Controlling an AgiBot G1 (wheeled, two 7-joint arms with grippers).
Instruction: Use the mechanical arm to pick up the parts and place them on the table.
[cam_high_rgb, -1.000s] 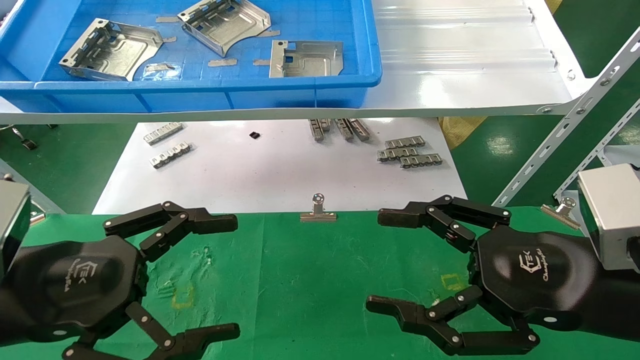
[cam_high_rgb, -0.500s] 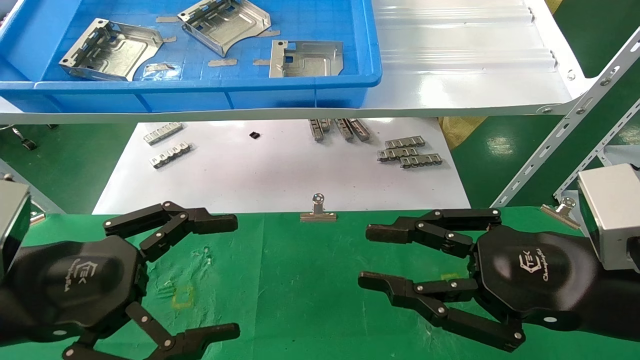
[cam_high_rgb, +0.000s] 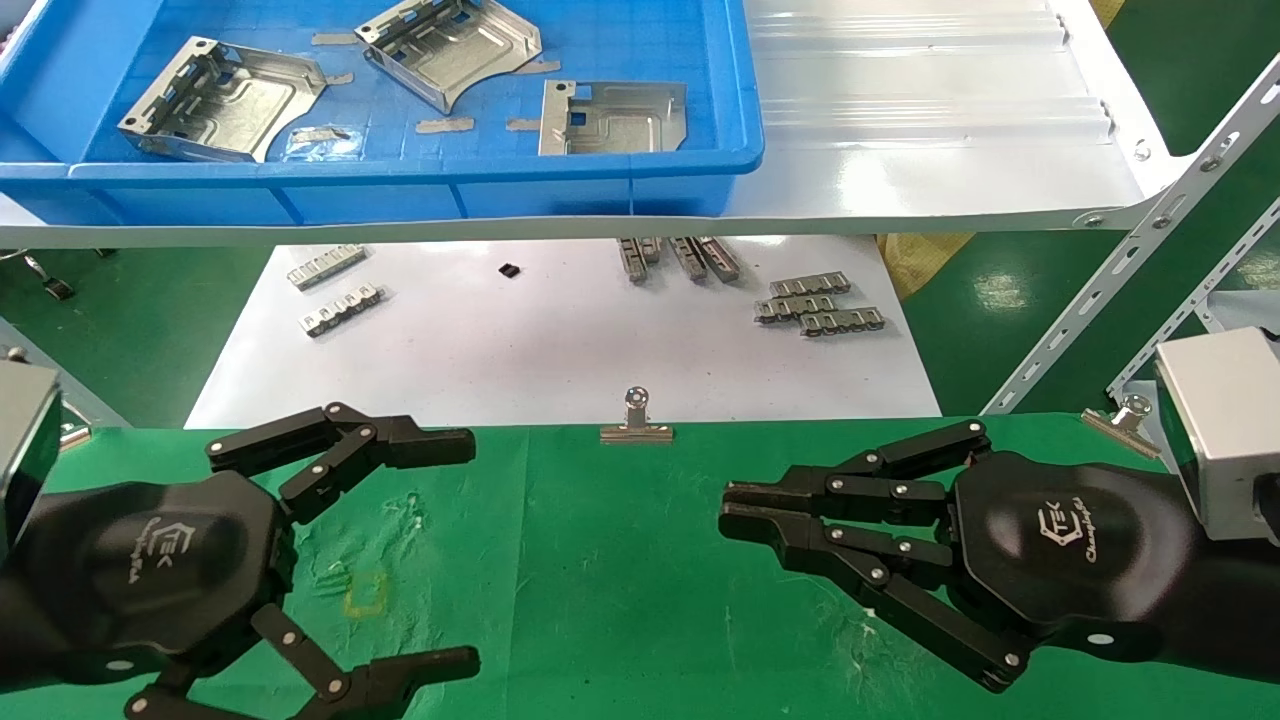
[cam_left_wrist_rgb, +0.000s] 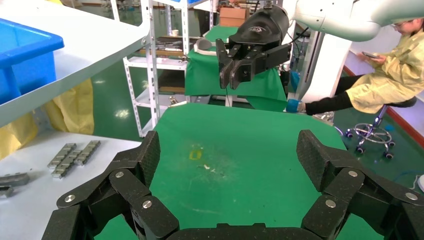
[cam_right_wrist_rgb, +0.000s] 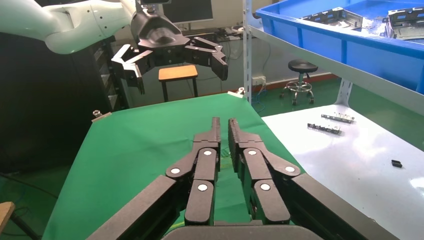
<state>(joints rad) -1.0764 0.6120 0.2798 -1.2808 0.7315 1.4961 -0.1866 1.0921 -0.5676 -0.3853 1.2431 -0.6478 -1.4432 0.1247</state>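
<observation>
Both arms hover high over the green-clothed counter (cam_high_rgb: 620, 580), neither holding anything. The right gripper (cam_high_rgb: 735, 510) has its jaws pinched together on nothing, the fingertips nearly touching in its own wrist view, while the left gripper (cam_high_rgb: 465, 545) has its jaws spread wide. The three sheet-metal parts (cam_high_rgb: 612, 118) lie in the blue bin (cam_high_rgb: 420, 185) on the white shelf (cam_high_rgb: 930, 150), well apart from both grippers and higher up. To my eye the pick has not begun: the working arm would need to lift clear of the shelf's front lip, spread its jaws, and come down over a folded edge instead of a flat face. The bin's far end is cut off, and the strips (cam_high_rgb: 820, 305) on the white sheet (cam_high_rgb: 560, 350) are partly hidden under the shelf.
</observation>
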